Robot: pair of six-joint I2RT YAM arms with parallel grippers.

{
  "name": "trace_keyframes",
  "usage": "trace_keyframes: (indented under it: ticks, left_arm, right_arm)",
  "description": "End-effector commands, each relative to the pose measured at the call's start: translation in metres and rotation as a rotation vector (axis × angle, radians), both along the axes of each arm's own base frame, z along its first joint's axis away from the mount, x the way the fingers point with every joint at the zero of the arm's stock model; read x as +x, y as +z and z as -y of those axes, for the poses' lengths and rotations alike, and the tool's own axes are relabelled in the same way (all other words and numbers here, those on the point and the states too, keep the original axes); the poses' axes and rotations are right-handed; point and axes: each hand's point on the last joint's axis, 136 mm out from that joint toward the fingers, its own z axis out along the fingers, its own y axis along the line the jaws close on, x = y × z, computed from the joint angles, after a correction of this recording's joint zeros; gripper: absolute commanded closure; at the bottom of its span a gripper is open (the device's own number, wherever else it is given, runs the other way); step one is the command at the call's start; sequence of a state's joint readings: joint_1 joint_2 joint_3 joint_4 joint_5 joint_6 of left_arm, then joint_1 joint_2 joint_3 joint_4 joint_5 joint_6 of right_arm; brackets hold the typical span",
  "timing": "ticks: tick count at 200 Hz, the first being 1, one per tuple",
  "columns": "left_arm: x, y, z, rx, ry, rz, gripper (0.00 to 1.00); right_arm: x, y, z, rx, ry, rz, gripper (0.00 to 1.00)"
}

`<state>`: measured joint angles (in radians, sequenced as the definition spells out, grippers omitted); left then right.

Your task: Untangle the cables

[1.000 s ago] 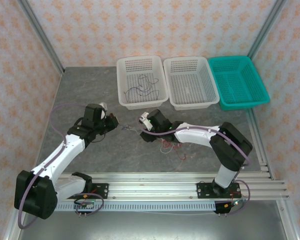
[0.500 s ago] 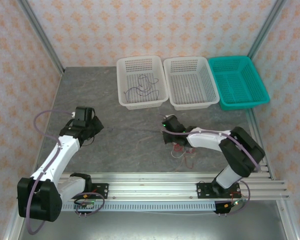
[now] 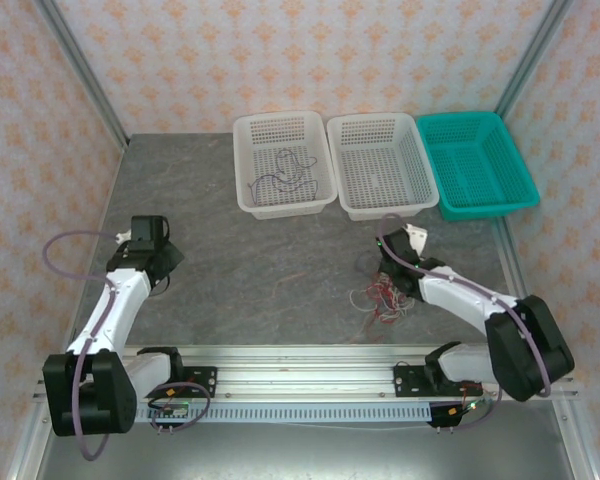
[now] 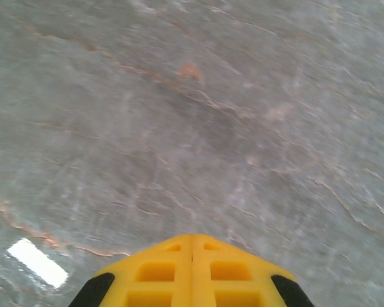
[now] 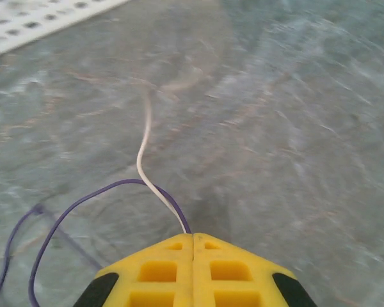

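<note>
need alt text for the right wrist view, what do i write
The right pincer, yellow and shut at the bottom edge, pinches two thin cables: a white cable curving away up the frame and a purple cable looping left over the grey marbled table. A white basket rim crosses the top left corner.

White arm links (image 3: 115,305), black joints (image 3: 520,345), looped lilac cables (image 3: 65,240), yellow tool fingers (image 4: 157,275) with black corners.

grey veined table (image 3: 260,270), white baskets (image 3: 280,116), teal basket (image 3: 485,208), yellow-fingered right gripper (image 5: 192,238), purple and white cables (image 5: 144,150).
</note>
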<state>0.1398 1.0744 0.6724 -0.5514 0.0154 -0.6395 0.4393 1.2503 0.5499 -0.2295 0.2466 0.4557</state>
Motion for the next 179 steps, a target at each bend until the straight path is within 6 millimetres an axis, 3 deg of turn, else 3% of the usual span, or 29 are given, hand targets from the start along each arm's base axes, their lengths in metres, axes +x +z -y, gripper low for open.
trace_keyframes:
  ticks: [1, 17, 25, 38, 53, 71, 98, 133, 143, 179]
  left_arm:
    - [0.004, -0.009, 0.02, -0.074, -0.112, 0.055, 1.0]
    - [0.021, -0.008, 0.055, -0.192, -0.25, 0.145, 1.0]
    - [0.026, -0.005, 0.071, -0.215, -0.316, 0.176, 0.94]
    - [0.035, 0.01, 0.098, -0.212, -0.433, 0.243, 0.83]
    - [0.041, 0.041, 0.14, -0.172, -0.65, 0.369, 0.7]
    - [0.034, 0.08, 0.188, -0.098, -0.889, 0.525, 0.57]
    - [0.015, 0.119, 0.234, 0.033, -1.144, 0.718, 0.47]
    - [0.005, 0.123, 0.275, 0.058, -1.302, 0.765, 0.42]
    - [0.008, 0.12, 0.285, 0.005, -1.311, 0.759, 0.41]
    - [0.017, 0.101, 0.337, -0.27, -1.367, 0.707, 0.35]
  right_arm:
    - [-0.001, 0.005, -0.022, 0.096, 0.108, 0.029, 1.0]
    - [0.002, 0.01, -0.062, 0.244, 0.273, 0.042, 1.0]
    - [0.003, 0.017, -0.078, 0.297, 0.34, 0.056, 1.0]
    - [0.004, 0.027, -0.095, 0.348, 0.415, 0.074, 1.0]
    - [0.003, 0.039, -0.115, 0.396, 0.511, 0.088, 1.0]
    - [-0.001, 0.055, -0.137, 0.429, 0.626, 0.109, 1.0]
    - [-0.009, 0.08, -0.168, 0.444, 0.784, 0.145, 1.0]
    - [-0.009, 0.105, -0.188, 0.52, 0.829, 0.209, 1.0]
    - [-0.009, 0.12, -0.189, 0.537, 0.839, 0.256, 1.0]
    - [-0.012, 0.132, -0.192, 0.575, 0.851, 0.291, 1.0]
